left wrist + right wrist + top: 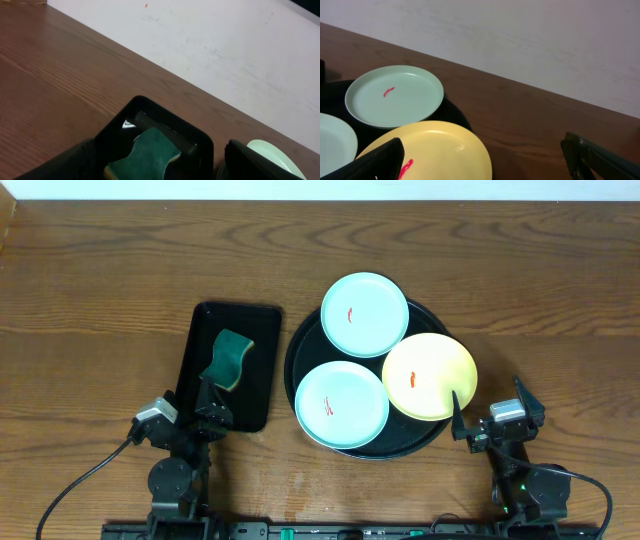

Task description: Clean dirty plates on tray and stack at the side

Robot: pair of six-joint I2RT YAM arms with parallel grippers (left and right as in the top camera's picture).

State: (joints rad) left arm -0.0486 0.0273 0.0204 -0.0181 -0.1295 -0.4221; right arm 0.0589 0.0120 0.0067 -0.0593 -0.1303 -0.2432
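Three plates lie on the round black tray (300,350): a mint-blue plate (364,313) at the back, a mint-blue plate (341,403) at the front left, and a yellow plate (430,376) at the right. Each has a red smear. In the right wrist view the back mint plate (394,96) and yellow plate (435,150) show. My left gripper (207,398) is open, over the near end of the rectangular tray, empty. My right gripper (488,412) is open and empty, at the yellow plate's near right edge (485,165).
A green sponge (230,357) with a yellow underside lies in the small rectangular black tray (262,370), left of the round tray; it shows between my left fingers (145,157). Bare wood tabletop (540,310) spreads right and left. A white wall (520,35) lies behind.
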